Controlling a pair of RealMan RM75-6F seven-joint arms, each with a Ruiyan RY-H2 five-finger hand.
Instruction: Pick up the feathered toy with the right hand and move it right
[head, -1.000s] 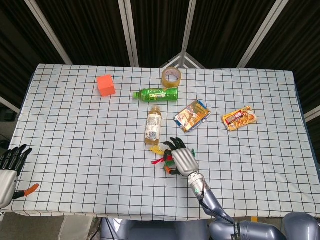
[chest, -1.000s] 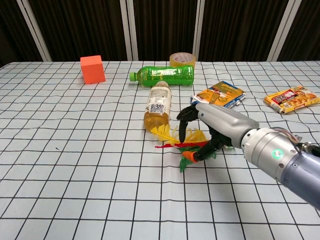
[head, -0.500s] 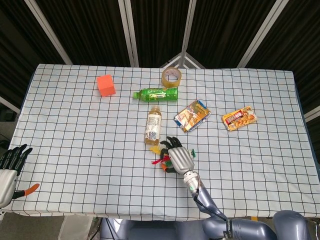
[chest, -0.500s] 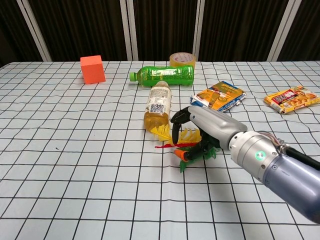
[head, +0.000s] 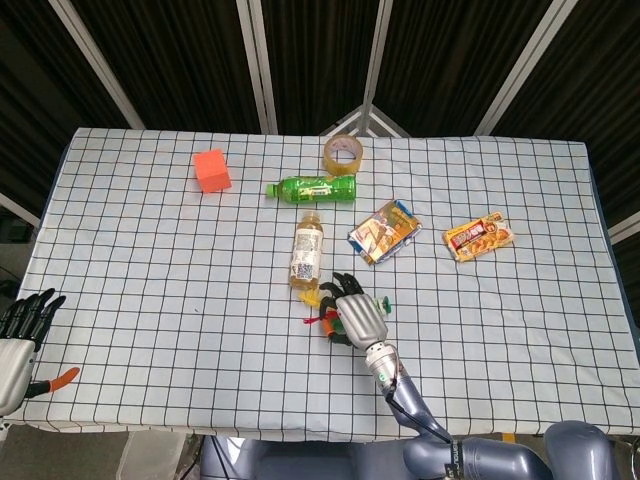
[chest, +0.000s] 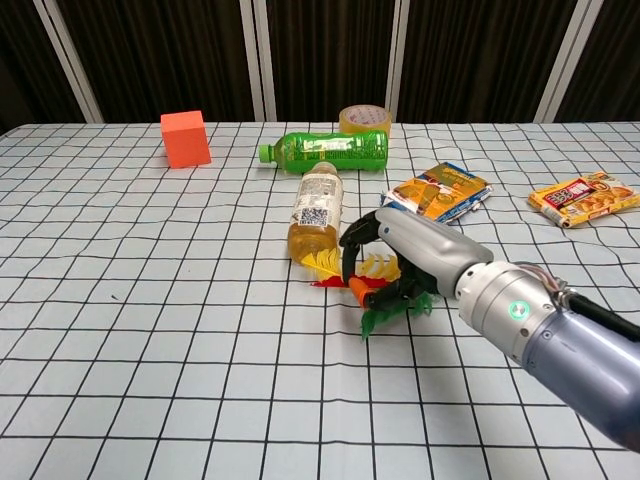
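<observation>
Near the lower middle of the head view, the right hand (head: 358, 318) arches over the feathered toy of yellow, red and green plumes, its dark fingers (chest: 352, 243) curled down around the toy and closed on it, the toy lying on or just above the white black-gridded cloth of the bench (head: 150, 260). Just beyond the toy lies a clear bottle of amber drink with a white label (head: 307, 252); the print on that label is too small to read. Further up the frame rest a green plastic bottle on its side (head: 312, 188), a roll of tan packing tape (head: 342, 153) and an orange cube (head: 211, 170). To the right sit a blue and orange snack packet (head: 384, 230) and a red and yellow snack packet (head: 478, 236), their lettering illegible. At the lower left edge the left hand (head: 20, 340) hangs beside the bench, fingers spread and holding nothing.
</observation>
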